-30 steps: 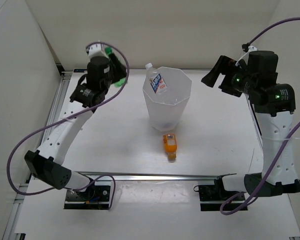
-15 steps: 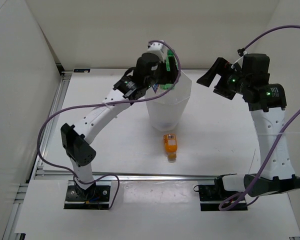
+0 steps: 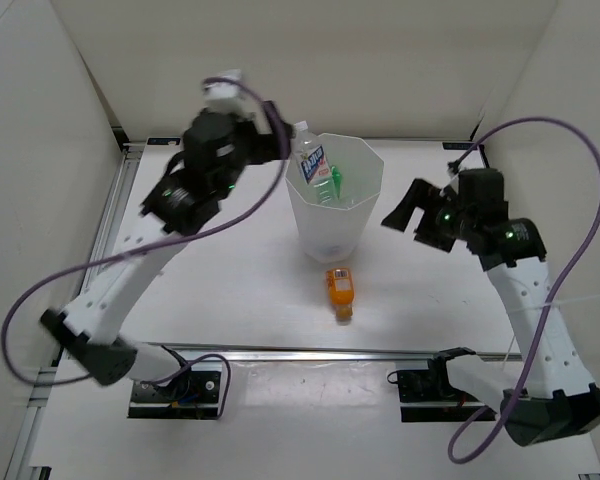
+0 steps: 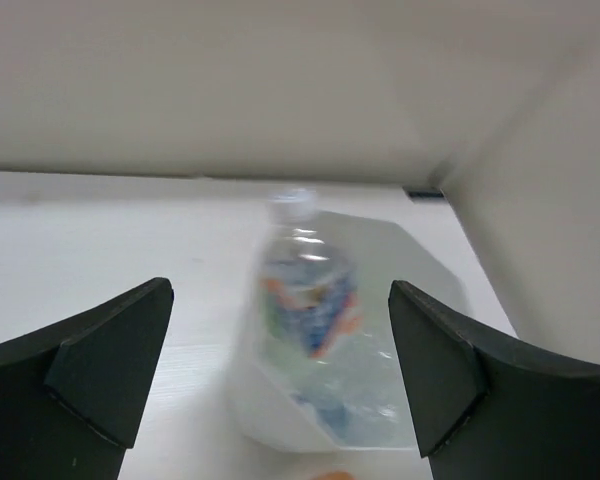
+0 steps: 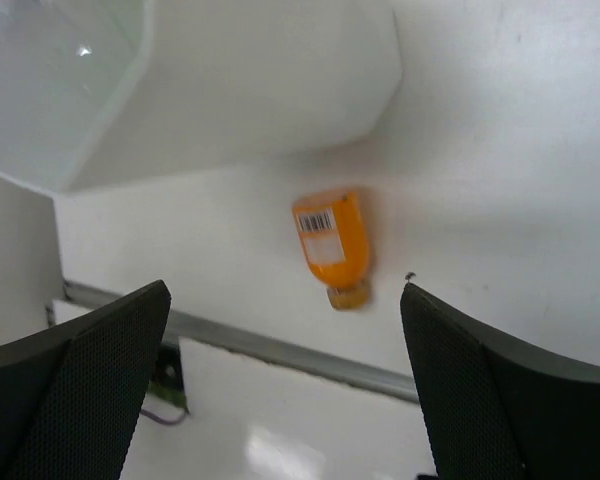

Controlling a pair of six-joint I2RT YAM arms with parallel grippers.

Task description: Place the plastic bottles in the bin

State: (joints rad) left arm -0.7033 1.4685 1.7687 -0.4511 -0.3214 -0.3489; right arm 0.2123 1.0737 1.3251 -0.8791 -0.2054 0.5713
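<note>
Progress: partway, by my read. Green bottle [image 3: 334,182] lies inside the bin [image 3: 366,158], up against its back wall. Clear blue-label bottle [image 3: 311,160] sits at the rim nearest the left gripper [image 3: 276,140], cap poking above it. Can tell from either view that it's leaning inside. Orange bottle [image 3: 341,289] is not yet binned: it lies on its side on the table [image 3: 230,290], below and ahead of the right gripper [image 3: 402,212], just beside the bin's foot. No other bottles show, and the bin's bottom is too hazy to count.

Left arm: raised high, elbow bent, wrist pointed across at the bin. Its fingers are spread wide w/ nothing between them, and the blue-label bottle is straight ahead.

Right arm: reaching in over the table, wrist tipped down. Jaws fully apart and empty, w/ the orange bottle framed between the fingers in the wrist view, well below. Likely the next pick.
</note>
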